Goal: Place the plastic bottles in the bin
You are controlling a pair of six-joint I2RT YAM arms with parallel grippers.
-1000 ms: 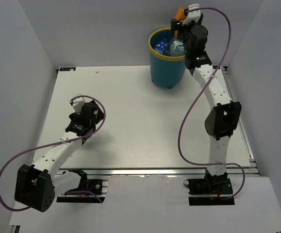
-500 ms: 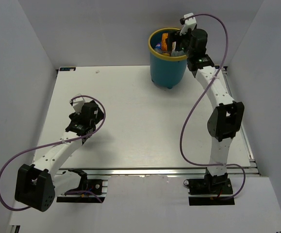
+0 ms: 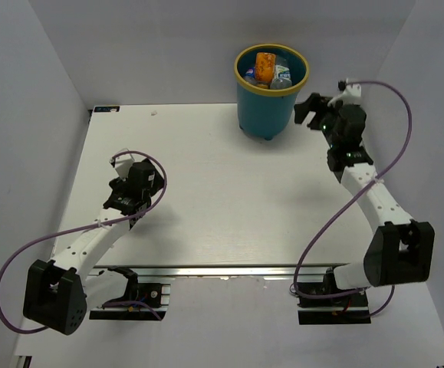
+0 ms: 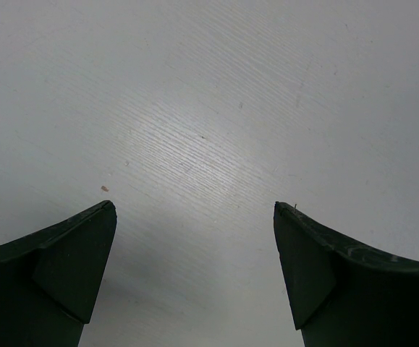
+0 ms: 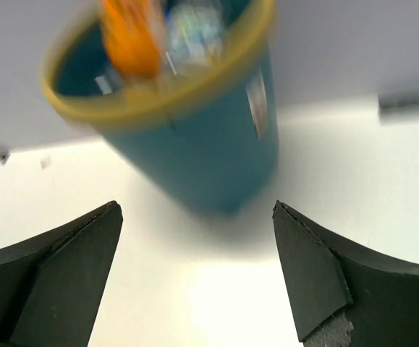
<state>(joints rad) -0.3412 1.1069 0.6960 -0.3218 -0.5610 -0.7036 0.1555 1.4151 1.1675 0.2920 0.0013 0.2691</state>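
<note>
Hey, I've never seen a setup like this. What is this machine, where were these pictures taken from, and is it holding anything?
Two robot arms are bolted to a white table. The wide picture looks down from above; the other two come from a camera on each wrist. The left gripper is open over bare table, holding nothing. The right gripper is open and empty too, facing the teal bin. In the bin lie plastic bottles, an orange bottle on top.

bin [image 3: 264,109]: smooth plastic | table [image 4: 209,108]: matt, finely grained, faint sheen | left claw [image 4: 193,204]: matt dark plastic
</note>
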